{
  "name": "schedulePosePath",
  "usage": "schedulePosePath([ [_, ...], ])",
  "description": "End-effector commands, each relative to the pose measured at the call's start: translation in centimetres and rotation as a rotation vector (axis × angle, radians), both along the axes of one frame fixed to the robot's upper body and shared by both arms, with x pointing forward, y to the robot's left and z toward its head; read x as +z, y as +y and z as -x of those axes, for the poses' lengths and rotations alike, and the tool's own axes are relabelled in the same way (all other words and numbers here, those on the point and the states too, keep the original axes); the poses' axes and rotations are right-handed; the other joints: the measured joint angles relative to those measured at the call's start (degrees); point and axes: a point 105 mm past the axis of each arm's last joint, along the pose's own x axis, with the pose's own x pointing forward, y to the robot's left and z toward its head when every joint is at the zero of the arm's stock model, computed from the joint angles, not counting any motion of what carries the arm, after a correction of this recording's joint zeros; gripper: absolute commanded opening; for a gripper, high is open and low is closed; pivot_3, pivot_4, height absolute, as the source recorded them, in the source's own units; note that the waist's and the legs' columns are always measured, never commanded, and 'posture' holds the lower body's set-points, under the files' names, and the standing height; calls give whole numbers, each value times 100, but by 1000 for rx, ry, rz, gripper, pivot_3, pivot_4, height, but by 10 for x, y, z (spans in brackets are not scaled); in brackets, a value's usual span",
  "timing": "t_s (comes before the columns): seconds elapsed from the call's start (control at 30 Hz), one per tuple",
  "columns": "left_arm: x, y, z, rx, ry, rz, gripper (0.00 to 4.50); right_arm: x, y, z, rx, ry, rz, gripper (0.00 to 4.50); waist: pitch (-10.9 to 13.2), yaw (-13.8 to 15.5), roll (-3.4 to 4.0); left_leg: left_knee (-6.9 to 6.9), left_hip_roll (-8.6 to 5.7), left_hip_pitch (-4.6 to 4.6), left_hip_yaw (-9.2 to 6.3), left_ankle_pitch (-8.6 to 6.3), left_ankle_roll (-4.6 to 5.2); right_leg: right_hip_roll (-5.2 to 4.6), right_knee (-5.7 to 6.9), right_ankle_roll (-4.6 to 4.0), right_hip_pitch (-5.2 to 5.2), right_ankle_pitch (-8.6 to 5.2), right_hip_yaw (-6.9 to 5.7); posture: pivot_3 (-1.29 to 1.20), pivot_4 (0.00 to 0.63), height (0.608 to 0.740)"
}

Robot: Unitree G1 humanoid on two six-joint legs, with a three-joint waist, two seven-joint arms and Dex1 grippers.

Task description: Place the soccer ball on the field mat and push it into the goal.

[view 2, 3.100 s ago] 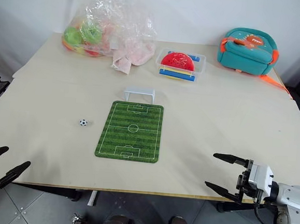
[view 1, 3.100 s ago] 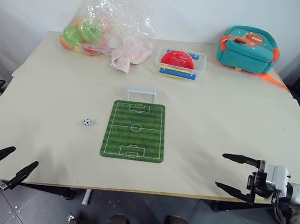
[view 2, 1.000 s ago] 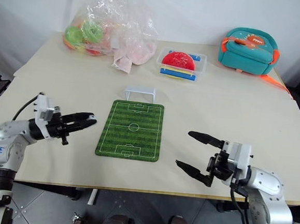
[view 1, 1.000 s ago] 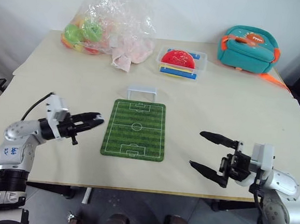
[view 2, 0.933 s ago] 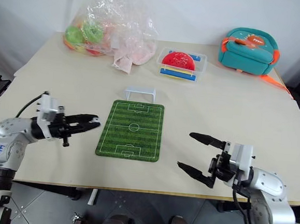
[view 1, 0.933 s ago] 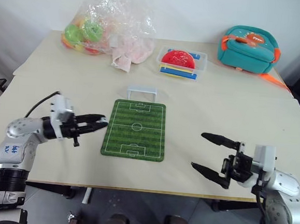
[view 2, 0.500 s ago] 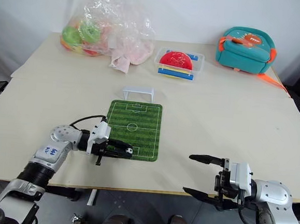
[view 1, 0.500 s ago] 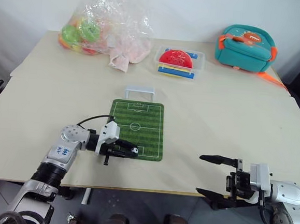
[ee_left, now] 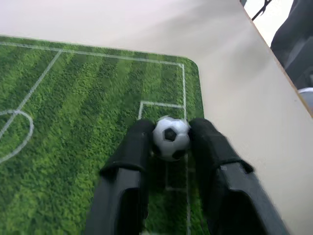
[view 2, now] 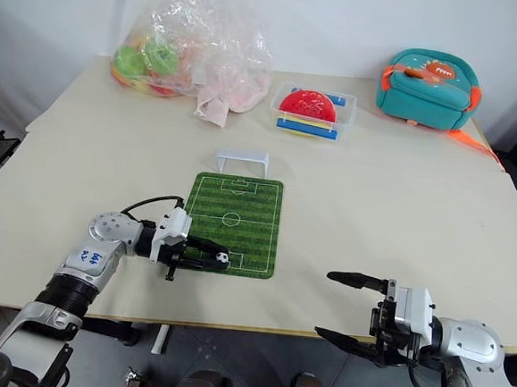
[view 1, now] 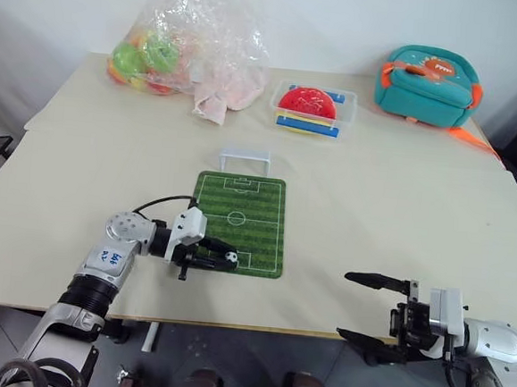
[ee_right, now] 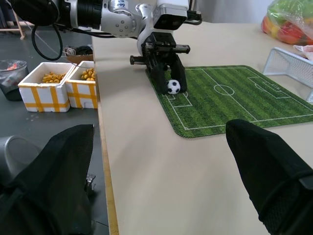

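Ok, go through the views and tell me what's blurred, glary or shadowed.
Left wrist view: soccer ball crisp, pincer fingers soft up close. Right wrist view: own fingers are dark blurs, left pincer sharp. Eye views: even light, glare on the plastic bag, faint shadow behind the goal.

1. The tiny white soccer ball with black patches [ee_left: 170, 137], seen three seconds ago lying alone on the beige table beside the flat green field mat [view 1: 248, 212], is now found between the fingertips of the left gripper [view 1: 226, 258], low over the mat's near end.
2. The left gripper has been brought from over the table's near left corner across onto the mat.
3. The right gripper [view 1: 368, 309], raised over the table a second ago, has been lowered to the near table edge, its fingers spread wide.
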Motion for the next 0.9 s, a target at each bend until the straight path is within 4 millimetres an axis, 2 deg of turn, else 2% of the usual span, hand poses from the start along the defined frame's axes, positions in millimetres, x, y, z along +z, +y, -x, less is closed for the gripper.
schedulePosePath([
  [0.03, 16, -2, -4, 5, -68, 57, 2266, 5, 4, 1, 3, -32, -16, 4500, 0, 10, 0, 0, 0, -1, 0, 0, 0, 0, -1, 0, 0, 0, 0, 0, 150, 740],
  [0.17, 17, -1, 0, -21, -75, 57, 2266, 6, 5, 1, 3, -31, -20, 4500, 0, 21, 0, 1, 0, -2, -2, 0, 0, 0, -1, 0, 0, 0, -2, 0, 150, 740],
  [0.33, 35, 5, 9, -38, -102, 108, 2266, 4, 5, 1, 4, -15, -20, 4500, 0, 15, 0, 1, 1, -4, -3, 0, 0, 0, -2, 0, -1, 0, -2, 0, 150, 740],
  [0.47, 53, 26, 25, -30, -113, 95, 2266, 2, 3, 0, -4, -2, -15, 4500, 0, -30, 1, -2, 4, -3, -7, 0, 0, 0, -3, 0, -2, 0, 0, 0, 150, 740],
  [0.7, 78, 69, 50, 125, -119, 93, 2266, -2, -1, 1, -9, 18, -11, 4500, 2, -48, 4, -6, 8, 1, -33, -2, 3, -2, -7, 0, -3, 0, 14, 0, 150, 740],
  [0.77, 74, 81, 57, 171, -99, 70, 2266, -3, -3, 0, -10, 20, -11, 4500, 4, -47, 7, -10, 8, 4, -34, -4, 4, -2, -11, 0, -4, 0, 20, 0, 150, 740],
  [0.8, 64, 89, 63, 183, -76, 31, 2266, -3, -4, -1, -12, 18, -10, 4500, 4, -47, 7, -11, 8, 6, -33, -4, 4, -2, -17, 0, -4, 0, 23, 0, 150, 740],
  [0.83, 50, 96, 72, 207, -23, 16, 2089, -1, -5, -5, -19, -1, -12, 4500, 5, -48, 9, -14, 8, 8, -30, -5, 4, -2, -27, 0, -4, 0, 27, 0, 150, 740],
  [0.9, 31, 97, 82, 213, 10, 6, 1661, 3, -7, -11, -30, -33, -21, 4500, 8, -73, 16, -28, 6, 20, -17, -6, 7, -5, -30, 0, -3, 0, 40, 0, 150, 740],
])
